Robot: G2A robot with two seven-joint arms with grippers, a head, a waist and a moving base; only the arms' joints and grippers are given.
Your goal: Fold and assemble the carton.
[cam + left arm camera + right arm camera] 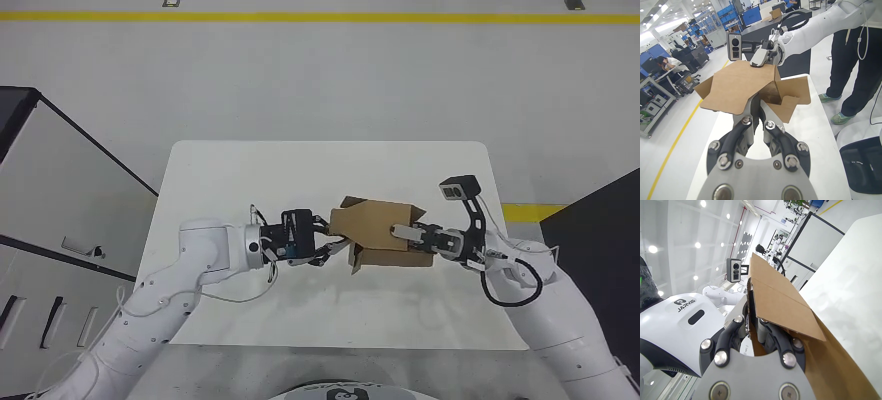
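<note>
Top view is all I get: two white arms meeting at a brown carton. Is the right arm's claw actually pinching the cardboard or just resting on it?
Observer: Pinching. Its wrist view shows a wall of the carton running between the fingers of the right claw.
Visitor: And the other claw?
Observer: The left claw has its fingers drawn together, tips tucked under a flap at the carton's open end; whether cardboard is pinched there, I cannot tell.
Visitor: Is that end folded shut?
Observer: No. The left wrist view looks into it: flaps stand splayed and the brown inside shows.
</note>
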